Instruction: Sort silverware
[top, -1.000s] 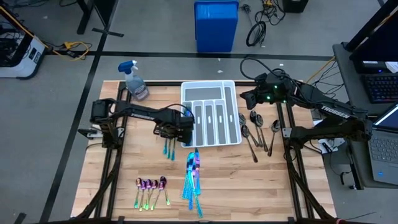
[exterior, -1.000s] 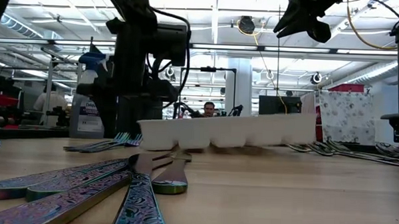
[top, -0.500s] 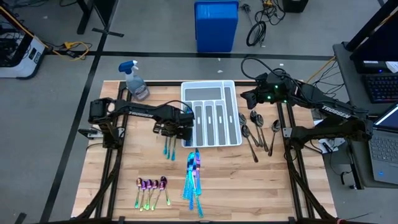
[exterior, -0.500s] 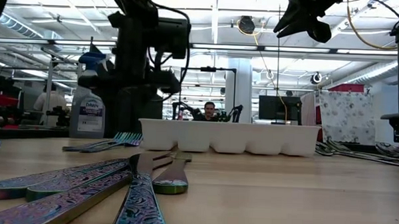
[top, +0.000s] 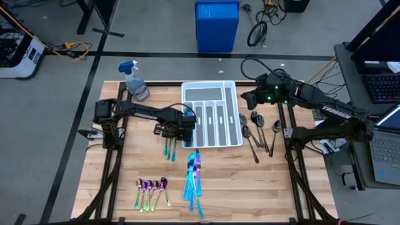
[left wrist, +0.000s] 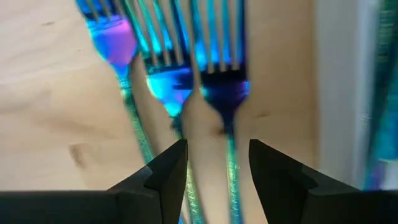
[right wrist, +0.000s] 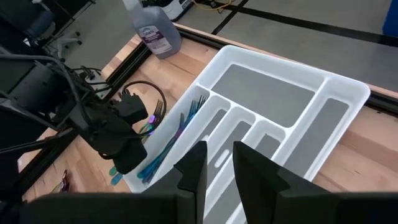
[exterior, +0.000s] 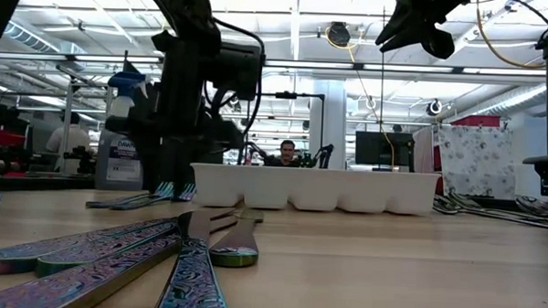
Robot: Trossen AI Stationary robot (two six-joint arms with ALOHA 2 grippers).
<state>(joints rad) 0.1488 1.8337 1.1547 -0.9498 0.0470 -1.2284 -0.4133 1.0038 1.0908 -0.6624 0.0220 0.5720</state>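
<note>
Fingers point(left wrist: 169, 171) of the left arm straddle teal forks point(left wrist: 225, 93), apart.

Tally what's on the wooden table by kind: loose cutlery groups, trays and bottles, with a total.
Loose cutlery groups: 4 (forks, knives, small rainbow spoons, dark spoons)
White tray: 1
Spray bottle: 1
Total: 6

Light butcher-block wooden table point(top: 269, 187) with cutlery spread all over

White compartmented plastic tray point(top: 235, 112), blue-topped spray bottle point(top: 135, 81), teal forks point(top: 169, 149), iridescent knives point(top: 194, 178), small rainbow-purple spoons point(top: 151, 190), dark gunmetal spoons point(top: 256, 134).
</note>
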